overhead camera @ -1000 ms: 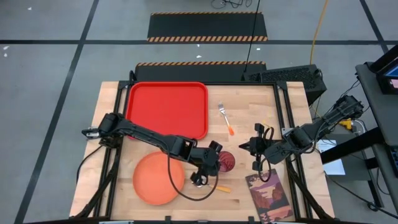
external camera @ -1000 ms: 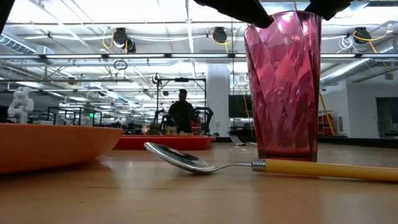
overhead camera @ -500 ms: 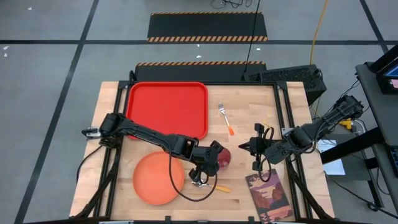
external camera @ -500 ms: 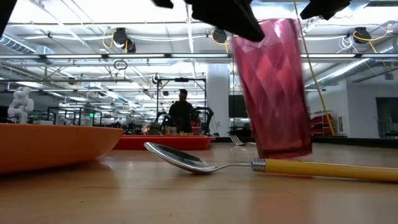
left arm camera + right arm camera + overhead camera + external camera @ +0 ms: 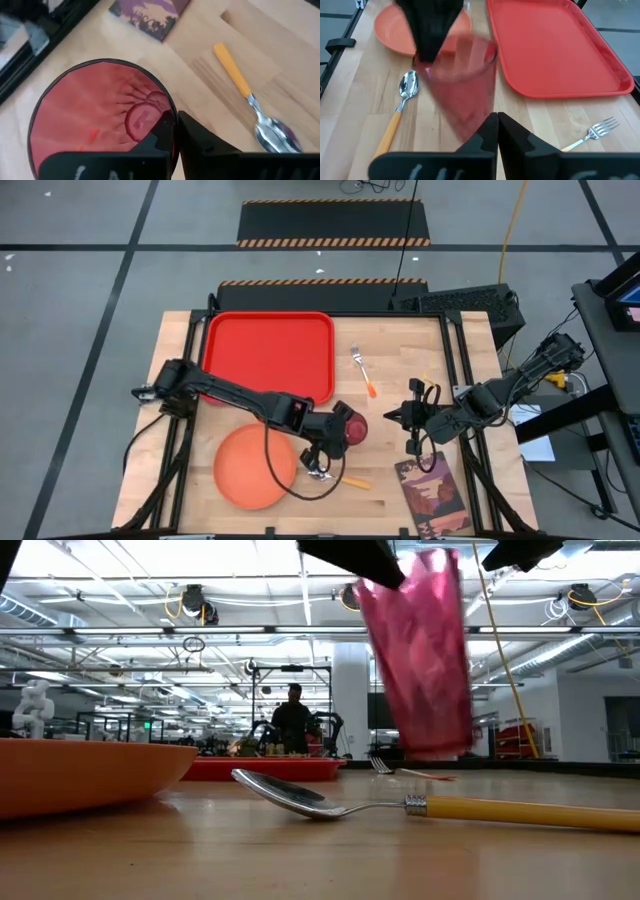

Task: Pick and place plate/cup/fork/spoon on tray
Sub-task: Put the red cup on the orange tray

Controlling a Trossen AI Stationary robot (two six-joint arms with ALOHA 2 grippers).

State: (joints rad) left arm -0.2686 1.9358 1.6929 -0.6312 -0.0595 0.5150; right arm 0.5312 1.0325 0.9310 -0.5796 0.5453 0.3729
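The dark red cup [image 5: 415,650] hangs tilted above the table near its middle, with my left gripper [image 5: 338,432] shut on its rim. Just nearer lies the spoon [image 5: 300,798], flat on the wood, bowl toward the orange plate [image 5: 255,467]. The plate rests at the near left. At the far left lies the red tray [image 5: 268,355], with the fork [image 5: 362,370] to its right. My right gripper [image 5: 400,417] waits shut, right of the cup, touching nothing. My left gripper holds the cup's rim [image 5: 172,107] with one finger inside the cup and one outside, the wall between them. The fingers [image 5: 430,30] come from above, pointing down. The cup is clear of the table, its bottom [image 5: 432,748] tipped toward the right.
A brownish printed book [image 5: 435,495] lies at the near right corner. Bare wood shows between the tray and the fork. A person stands far off in the room beyond the table.
My left gripper has shut on the cup's rim, with one finger inside. It has raised the cup off the table and carried it a little toward the far left. The cup, upright before, now hangs tilted. The spoon has stayed in place.
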